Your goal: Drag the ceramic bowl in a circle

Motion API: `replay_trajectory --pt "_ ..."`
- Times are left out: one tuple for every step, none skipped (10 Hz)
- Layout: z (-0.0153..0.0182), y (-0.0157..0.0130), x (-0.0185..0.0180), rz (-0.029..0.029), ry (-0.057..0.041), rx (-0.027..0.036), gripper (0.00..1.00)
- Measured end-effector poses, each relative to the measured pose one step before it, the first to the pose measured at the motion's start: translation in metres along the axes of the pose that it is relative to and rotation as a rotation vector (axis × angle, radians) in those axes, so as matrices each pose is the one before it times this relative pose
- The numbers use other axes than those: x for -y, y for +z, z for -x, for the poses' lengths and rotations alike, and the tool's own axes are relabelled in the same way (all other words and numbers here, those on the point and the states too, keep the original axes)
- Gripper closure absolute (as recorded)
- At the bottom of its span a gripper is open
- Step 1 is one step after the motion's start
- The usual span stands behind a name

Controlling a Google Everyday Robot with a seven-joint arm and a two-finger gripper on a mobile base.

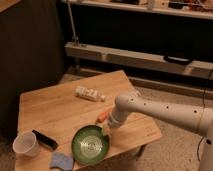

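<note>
The green ceramic bowl [90, 145] with pale concentric rings sits near the front edge of the wooden table [55, 107]. My gripper [106, 131] hangs at the end of the white arm [160, 112] and reaches down to the bowl's right rim. It appears to touch the rim. An orange object [103, 115] lies just behind the gripper.
A small white cup [25, 144] stands at the front left. A black flat object [45, 139] lies beside it. A blue sponge [61, 161] lies at the front edge. A white bottle [90, 93] lies on its side mid-table. Shelving stands behind.
</note>
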Motion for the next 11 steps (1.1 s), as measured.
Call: replay_trajectory --pt "-0.0003 0.00832 0.00343 -0.00018 -0.01051 0.02252 0.54" --pt "-0.00063 0.00654 0.00346 -0.00516 -0.01063 0.01747 0.54" --pt "0.00043 0.00356 0.00071 -0.00765 -0.00808 0.00989 0.54" --pt "-0.00142 0.00244 0.00379 -0.00998 -0.01377 0.0075 0.59" --pt "-0.00232 0.00122 0.00353 -0.0028 -0.00858 0.00351 0.66" --pt "-0.00153 0.0008 0.00165 -0.0004 -0.00374 0.00382 0.76" --pt "-0.00117 0.00031 0.00036 0.0046 0.00003 0.00417 0.87" --pt "-0.00351 0.00013 0.0027 0.01204 -0.00416 0.00654 0.97" --pt "-0.00553 -0.0008 0.0039 0.01684 -0.00669 0.00626 1.0" --pt "-0.00884 -0.00208 0.00599 0.01206 -0.01111 -0.00155 1.0" --pt "-0.01462 -0.00429 0.01072 0.01654 -0.02295 -0.00196 1.0"
